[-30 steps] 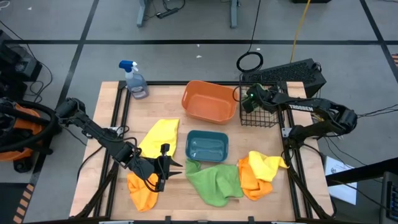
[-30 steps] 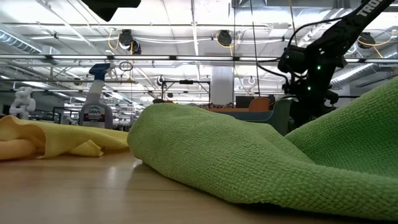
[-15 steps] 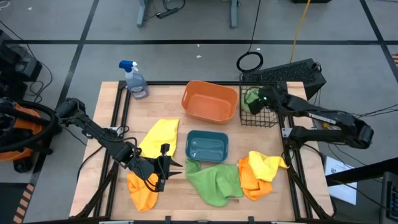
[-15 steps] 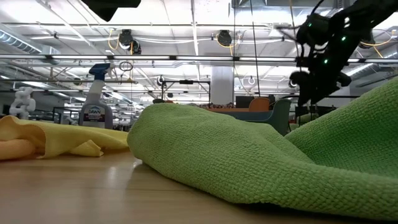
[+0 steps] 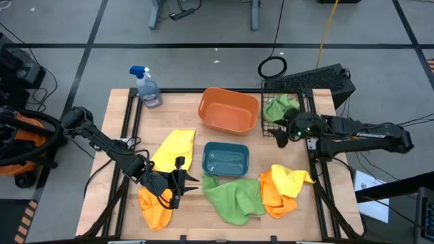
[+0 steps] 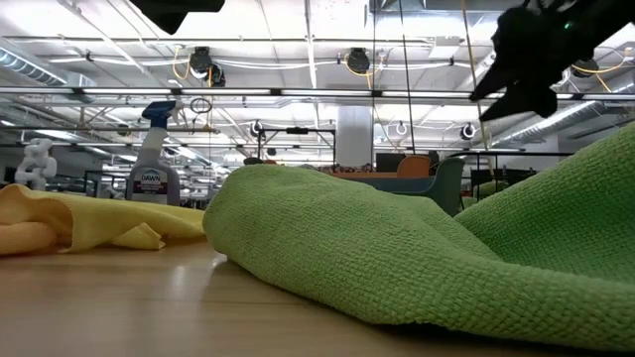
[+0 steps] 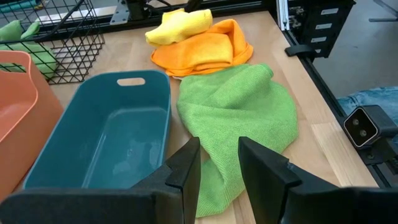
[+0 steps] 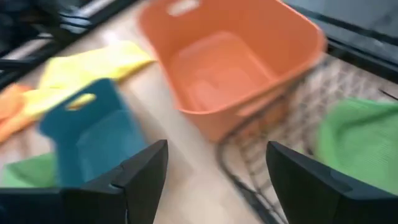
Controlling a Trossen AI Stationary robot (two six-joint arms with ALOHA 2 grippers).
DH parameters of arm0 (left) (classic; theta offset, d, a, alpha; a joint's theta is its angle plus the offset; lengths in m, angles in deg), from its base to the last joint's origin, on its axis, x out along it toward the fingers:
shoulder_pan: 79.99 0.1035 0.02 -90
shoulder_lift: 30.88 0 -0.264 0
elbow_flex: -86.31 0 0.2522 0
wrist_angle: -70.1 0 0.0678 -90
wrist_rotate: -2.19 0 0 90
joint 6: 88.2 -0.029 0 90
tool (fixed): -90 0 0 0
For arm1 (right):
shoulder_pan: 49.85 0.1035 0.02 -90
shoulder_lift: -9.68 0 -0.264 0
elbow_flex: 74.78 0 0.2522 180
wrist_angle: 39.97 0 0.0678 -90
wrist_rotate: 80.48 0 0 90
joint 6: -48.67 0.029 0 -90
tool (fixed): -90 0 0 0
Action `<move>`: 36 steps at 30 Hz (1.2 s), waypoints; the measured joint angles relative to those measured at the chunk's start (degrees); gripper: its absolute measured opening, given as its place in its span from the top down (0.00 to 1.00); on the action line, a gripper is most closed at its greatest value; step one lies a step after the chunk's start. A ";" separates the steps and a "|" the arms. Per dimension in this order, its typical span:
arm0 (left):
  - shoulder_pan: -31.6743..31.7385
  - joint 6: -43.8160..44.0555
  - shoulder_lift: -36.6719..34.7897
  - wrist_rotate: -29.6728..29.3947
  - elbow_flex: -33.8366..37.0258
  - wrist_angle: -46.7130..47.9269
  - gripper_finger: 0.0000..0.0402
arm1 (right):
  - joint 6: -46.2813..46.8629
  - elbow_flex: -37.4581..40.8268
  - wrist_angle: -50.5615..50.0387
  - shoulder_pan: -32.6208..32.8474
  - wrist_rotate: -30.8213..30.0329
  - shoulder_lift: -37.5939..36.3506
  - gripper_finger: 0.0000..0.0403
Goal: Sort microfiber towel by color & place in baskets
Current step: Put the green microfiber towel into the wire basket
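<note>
The right gripper is hanging in the air by the front edge of the black wire basket, and its 2 fingers are standing wide apart with nothing between them. A green towel is lying inside that black wire basket. The orange tub is sitting just beside the basket, and the teal tray is sitting nearer the front of the table. Another green towel is lying flat in front of the teal tray, touching it. An orange towel with a yellow towel on top is sitting right of that green one. A yellow towel is lying left of the tray. The left gripper is waiting high over the table beside an orange towel, with its fingers only a little apart and holding nothing. A spray bottle is standing at the far left corner.
</note>
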 joint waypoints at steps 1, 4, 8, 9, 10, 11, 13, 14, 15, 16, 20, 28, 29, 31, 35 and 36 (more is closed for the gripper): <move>-0.02 0.00 0.00 0.01 0.00 0.02 0.71 | 0.50 -0.02 0.80 2.39 -0.42 -0.09 0.35; -0.01 0.00 0.00 0.01 0.00 0.01 0.71 | -1.47 -0.02 3.90 9.44 -1.08 0.50 0.35; -0.01 0.07 0.00 0.01 0.00 0.00 0.71 | -3.14 -0.04 5.35 19.41 -1.20 3.10 0.35; 0.00 0.07 0.00 0.01 0.00 -0.01 0.71 | -2.34 -0.04 5.91 21.63 -1.44 3.96 0.35; -0.01 0.07 0.00 0.01 0.00 0.00 0.71 | -1.48 -0.04 6.70 23.92 -1.81 4.92 0.35; -0.01 0.07 0.00 0.00 0.00 0.00 0.71 | -0.51 -0.04 7.54 26.28 -2.85 6.09 0.35; 0.00 0.07 0.00 0.00 0.00 0.00 0.71 | 0.98 -0.04 9.65 31.09 -4.70 8.87 0.35; -0.02 0.07 0.00 0.00 0.00 0.00 0.71 | 1.50 -0.04 11.08 33.34 -5.55 10.35 0.35; -0.02 0.08 0.00 0.00 0.00 0.00 0.71 | 2.08 -0.04 12.80 35.41 -6.15 11.93 0.35; 0.00 0.09 0.00 0.00 0.00 0.00 0.71 | 2.62 -0.04 14.65 37.38 -6.90 13.78 0.35; -0.01 0.09 0.00 0.00 0.00 -0.06 0.71 | 4.59 -0.04 22.86 43.87 -9.87 21.52 0.35; -0.02 0.07 0.00 0.00 0.00 -1.58 0.71 | 11.96 -3.40 29.96 48.62 -12.17 38.78 0.35; 0.01 0.07 0.00 0.00 0.00 -2.06 0.71 | 12.97 -4.59 29.85 48.74 -12.84 41.15 0.35; 0.02 0.04 0.00 -0.04 0.00 -2.32 0.71 | 14.15 -7.66 29.81 48.84 -14.43 45.65 0.35; 0.02 0.04 0.00 -0.13 0.00 -2.63 0.71 | 13.50 -16.18 25.51 48.56 -14.63 53.87 0.33; 0.02 0.07 0.00 -0.13 0.00 -2.62 0.71 | 13.70 -18.61 23.15 48.29 -14.58 55.80 0.32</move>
